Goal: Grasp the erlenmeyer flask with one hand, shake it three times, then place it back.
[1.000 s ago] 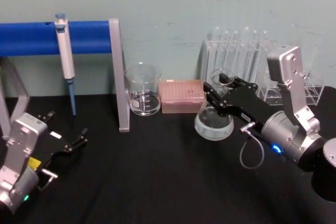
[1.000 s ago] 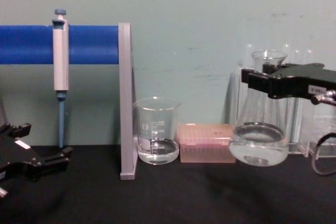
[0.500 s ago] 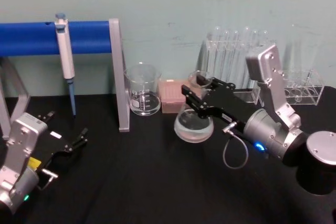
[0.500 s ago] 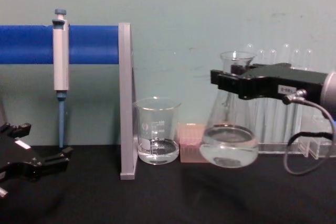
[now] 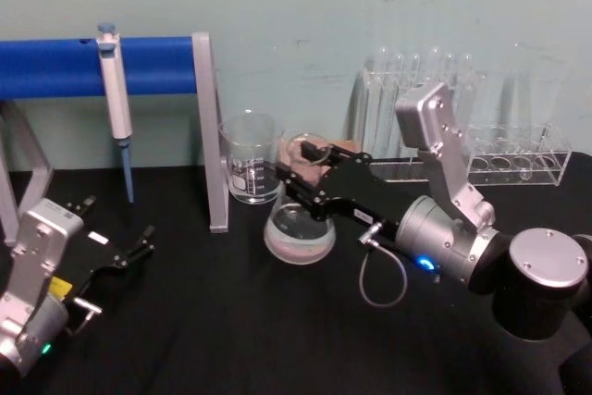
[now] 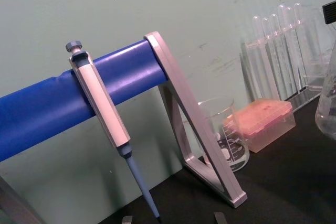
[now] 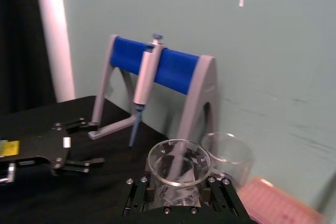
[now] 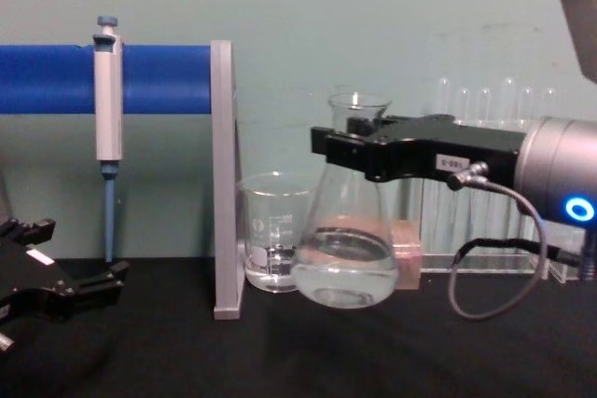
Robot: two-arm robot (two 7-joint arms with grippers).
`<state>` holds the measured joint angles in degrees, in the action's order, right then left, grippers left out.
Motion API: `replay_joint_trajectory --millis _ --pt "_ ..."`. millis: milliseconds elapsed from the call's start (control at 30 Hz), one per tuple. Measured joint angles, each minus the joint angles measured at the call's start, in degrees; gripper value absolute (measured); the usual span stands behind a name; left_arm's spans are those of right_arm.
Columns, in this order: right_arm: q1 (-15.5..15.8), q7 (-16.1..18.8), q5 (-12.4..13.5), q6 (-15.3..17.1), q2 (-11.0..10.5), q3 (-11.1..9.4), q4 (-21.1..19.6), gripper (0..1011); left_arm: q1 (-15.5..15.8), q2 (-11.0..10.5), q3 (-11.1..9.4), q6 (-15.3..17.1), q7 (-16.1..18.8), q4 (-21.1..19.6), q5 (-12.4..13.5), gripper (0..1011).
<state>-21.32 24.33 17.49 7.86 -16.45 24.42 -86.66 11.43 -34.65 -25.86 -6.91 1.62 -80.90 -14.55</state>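
The right gripper [image 8: 350, 148] has its two black fingers closed tight on the neck of the erlenmeyer flask [image 8: 347, 249], just under the flared rim. The flask's wide base, with a little clear liquid in it, hangs below them. The flask stands close to upright. It sits just in front of the glass beaker [image 8: 277, 240] and a little to the beaker's right, so from the chest view the two glasses overlap. The base looks to be well clear of the black table [image 8: 280, 361], though I can't be sure of the gap.

The closeness worries me. A sideways shake towards the beaker could knock glass on glass. Just beyond the beaker's left side is the grey upright [image 8: 222, 184] of the pipette stand, which a wider swing could reach. The grip is on the smooth neck alone, so I'd judge that a sharp reversal could let the flask slip or twist between the fingers. There is so little liquid that a spill over the rim seems unlikely. If the flask is set down crooked, its base could land against the beaker, or against the pink tip box [image 6: 262, 121] that sits on the beaker's right, behind the flask.

The left gripper [image 8: 103, 281] sits low, well to the beaker's left and past the upright. Its fingers are apart and hold nothing.
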Motion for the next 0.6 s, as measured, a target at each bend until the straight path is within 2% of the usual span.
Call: replay_joint_trajectory --millis 267,600 --pt "-1.0 2.3 1.5 -0.4 -0.2 2.7 0.3 457 0.0 0.0 0.0 0.0 0.0 0.0 0.0 1001" --pt "-2.2 3.8 2.9 -1.0 -0.5 4.9 0.7 457 0.0 0.0 0.0 0.0 0.0 0.0 0.0 1001"
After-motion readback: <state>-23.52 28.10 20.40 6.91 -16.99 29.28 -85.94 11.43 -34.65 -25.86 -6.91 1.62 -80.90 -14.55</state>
